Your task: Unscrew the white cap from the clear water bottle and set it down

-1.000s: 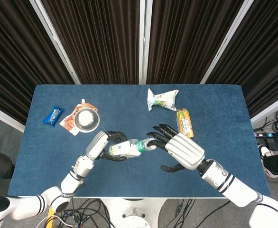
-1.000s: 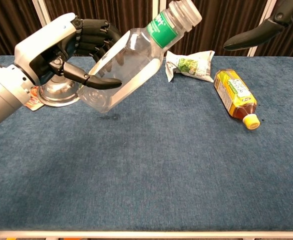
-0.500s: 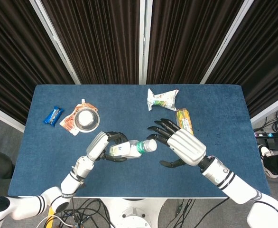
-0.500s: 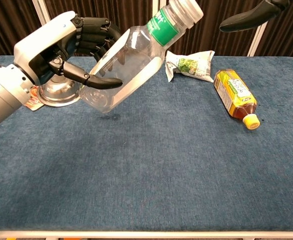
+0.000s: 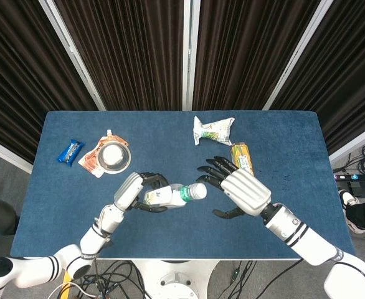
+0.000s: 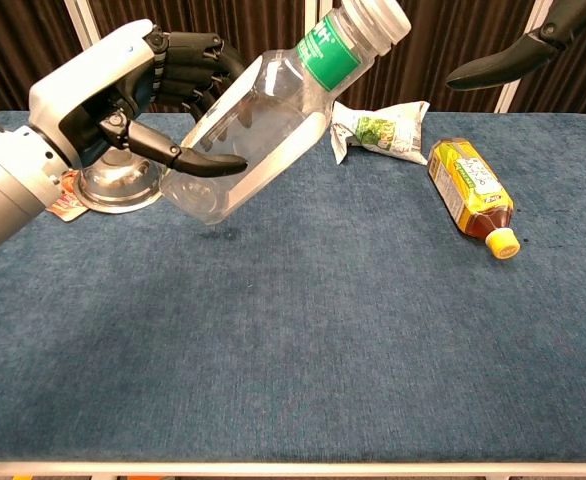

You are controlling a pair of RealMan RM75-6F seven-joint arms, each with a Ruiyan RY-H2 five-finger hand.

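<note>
The black fingers (image 6: 188,158) of the left hand (image 6: 123,85) are wrapped around the body of the clear water bottle (image 6: 258,120), holding it tilted up off the table with the neck pointing to the upper right of the chest view. The white cap (image 6: 378,15) is still on the neck, just above a green label band (image 6: 328,50). In the head view the bottle sits low and centre in the frame, cap toward the right hand (image 5: 245,193).

That right hand is spread out, fingers (image 5: 210,171) apart and holding nothing, fingertips close to the cap but not touching as far as I can tell. The chest view only catches a dark finger of it in the upper right corner.

The table (image 5: 170,233) is covered in a blue, felt-like cloth, and behind it hang dark pleated curtains (image 5: 132,50) with pale vertical rails.

The bottle is see-through plastic with flat-ish sides and looks empty. To the right of centre lies a yellow-labelled drink bottle (image 6: 470,185) on its side, with amber liquid and a yellow cap. Behind it is a crinkly white snack bag (image 6: 383,130). On the left, a shiny metal bowl (image 5: 114,157) rests on an orange pouch (image 5: 95,159), upside down with its pale base facing up. A small blue wrapped bar (image 5: 70,151) lies further left.
</note>
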